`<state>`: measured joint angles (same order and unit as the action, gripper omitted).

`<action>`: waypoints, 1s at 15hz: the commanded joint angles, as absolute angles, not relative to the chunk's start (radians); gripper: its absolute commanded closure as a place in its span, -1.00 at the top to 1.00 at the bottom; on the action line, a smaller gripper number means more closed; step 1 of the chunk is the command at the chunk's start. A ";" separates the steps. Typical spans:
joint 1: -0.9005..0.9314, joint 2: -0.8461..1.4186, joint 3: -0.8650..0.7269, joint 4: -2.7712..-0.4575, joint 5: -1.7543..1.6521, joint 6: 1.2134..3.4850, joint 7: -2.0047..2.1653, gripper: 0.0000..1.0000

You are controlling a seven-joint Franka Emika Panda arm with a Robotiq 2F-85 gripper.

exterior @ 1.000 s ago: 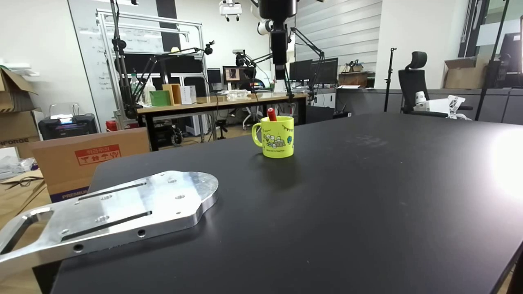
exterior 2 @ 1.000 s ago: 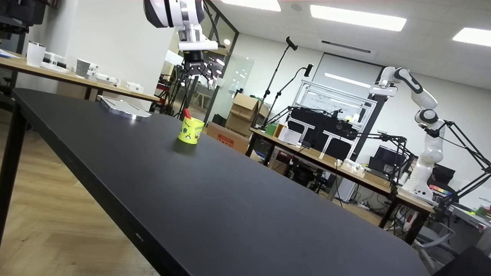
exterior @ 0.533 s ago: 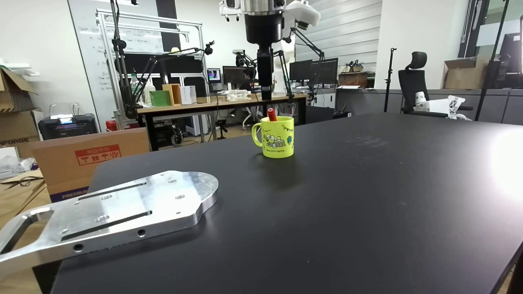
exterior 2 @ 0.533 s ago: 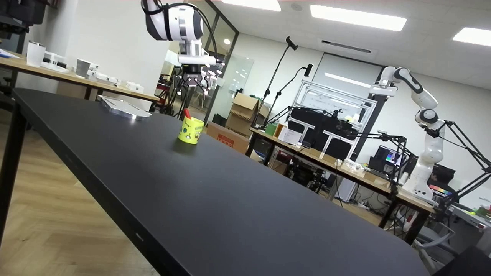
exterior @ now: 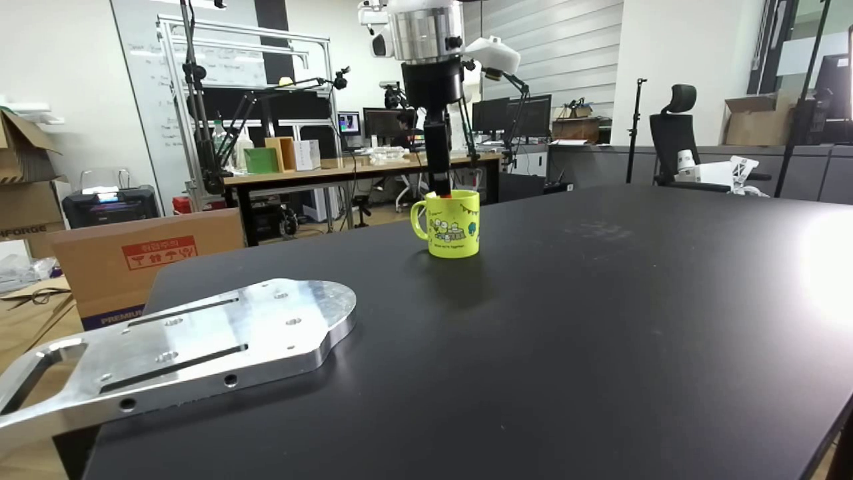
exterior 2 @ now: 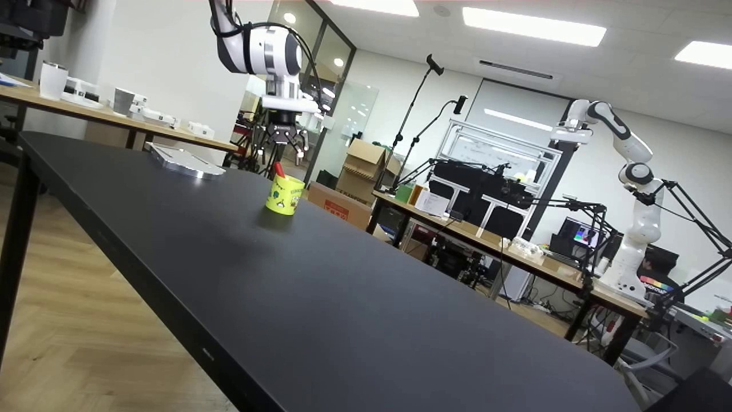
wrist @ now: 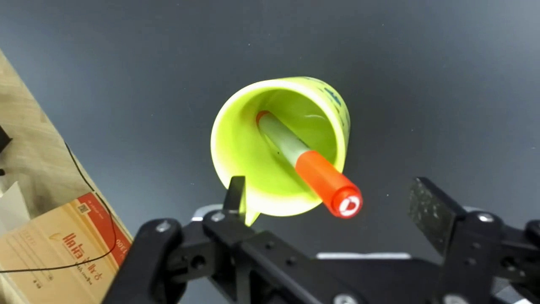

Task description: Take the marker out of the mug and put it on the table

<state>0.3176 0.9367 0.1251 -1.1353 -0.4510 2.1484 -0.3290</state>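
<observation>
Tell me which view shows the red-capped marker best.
The wrist view: the red-capped marker shows nearly end to end, leaning in the yellow-green mug. In an exterior view, just its red top pokes out; in an exterior view, a sliver of red shows below the gripper.

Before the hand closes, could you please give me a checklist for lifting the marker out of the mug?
1. Hand open: ok, fingers wide apart.
2. Mug upright on the table: ok.
3. Marker jutting above the mug's rim: ok, red cap exposed.
4. Cap between the fingers in the wrist view: ok.
5. Fingers clear of the rim: cannot tell; one overlaps it in that view.
6. Fingertips low enough for the cap: cannot tell.
</observation>
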 commanded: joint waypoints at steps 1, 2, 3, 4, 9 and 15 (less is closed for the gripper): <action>0.332 0.974 0.100 -1.075 -0.426 2.127 -0.343 0.45; 0.330 0.975 0.098 -1.075 -0.424 2.139 -0.336 0.40; 0.327 0.975 0.100 -1.076 -0.419 2.153 -0.335 0.24; 0.311 0.971 0.119 -1.086 -0.431 2.175 -0.324 0.09; 0.306 0.961 0.118 -1.101 -0.412 2.255 -0.294 -0.59; 0.295 0.873 0.114 -1.146 -0.321 2.206 -0.204 -0.89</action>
